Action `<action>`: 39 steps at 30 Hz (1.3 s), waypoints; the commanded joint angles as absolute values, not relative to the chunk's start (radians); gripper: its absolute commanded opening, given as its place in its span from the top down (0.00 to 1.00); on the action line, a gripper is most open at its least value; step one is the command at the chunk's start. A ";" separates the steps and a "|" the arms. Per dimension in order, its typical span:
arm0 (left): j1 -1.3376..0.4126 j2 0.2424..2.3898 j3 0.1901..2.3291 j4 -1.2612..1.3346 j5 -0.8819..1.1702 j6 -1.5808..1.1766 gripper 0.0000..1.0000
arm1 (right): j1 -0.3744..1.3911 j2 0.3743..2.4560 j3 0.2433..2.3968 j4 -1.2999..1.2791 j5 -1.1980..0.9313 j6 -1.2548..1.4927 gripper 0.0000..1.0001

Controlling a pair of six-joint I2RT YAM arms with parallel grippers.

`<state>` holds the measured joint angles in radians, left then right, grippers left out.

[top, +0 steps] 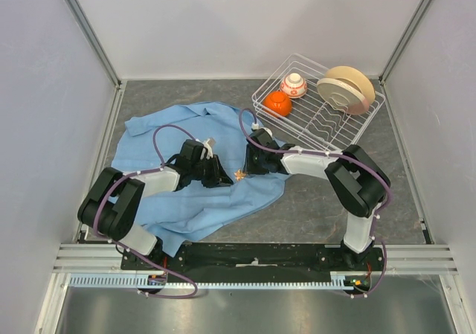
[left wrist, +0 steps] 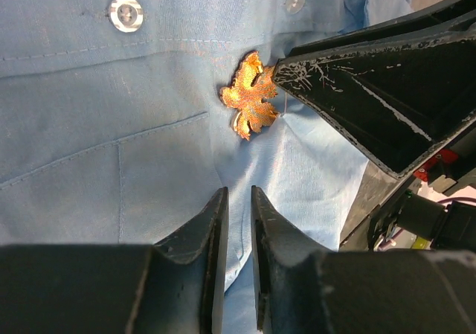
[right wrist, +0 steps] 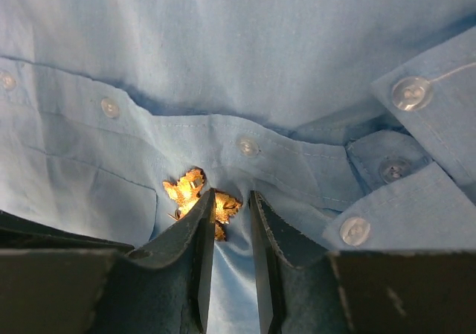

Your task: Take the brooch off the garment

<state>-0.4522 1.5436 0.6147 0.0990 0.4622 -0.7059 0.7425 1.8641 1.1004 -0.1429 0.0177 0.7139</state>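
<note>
Resting against the nearly closed right end effector (right wrist: 231, 196), the brooch (right wrist: 186, 189) seems ungripped.

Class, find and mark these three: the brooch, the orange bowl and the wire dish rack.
brooch (left wrist: 251, 96): left wrist view, middle of its gold-orange face.
orange bowl (top: 278, 103): top external view, its rounded orange surface.
wire dish rack (top: 327, 126): top external view, bare wire floor.

My top camera looks down from above and behind me, far from the brooch (top: 239, 174). My left wrist camera faces it closely from one side, over my left hand (left wrist: 238, 200). My right wrist camera faces it from the opposite side, nearer. All three share the brooch.
</note>
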 commanded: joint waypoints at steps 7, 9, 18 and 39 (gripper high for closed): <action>-0.457 1.531 0.620 0.123 0.454 -0.706 0.76 | 0.817 1.882 1.161 -0.204 0.227 0.831 0.69; -0.457 1.528 0.630 0.121 0.465 -0.716 0.76 | 0.824 1.901 1.166 -0.213 0.264 0.838 0.75; -0.454 1.454 0.661 0.107 0.459 -0.790 0.73 | 0.827 1.890 1.072 -0.069 0.278 0.836 0.88; -0.400 1.499 0.778 0.008 0.564 -0.735 0.57 | 0.827 1.727 0.581 0.966 0.118 0.586 1.00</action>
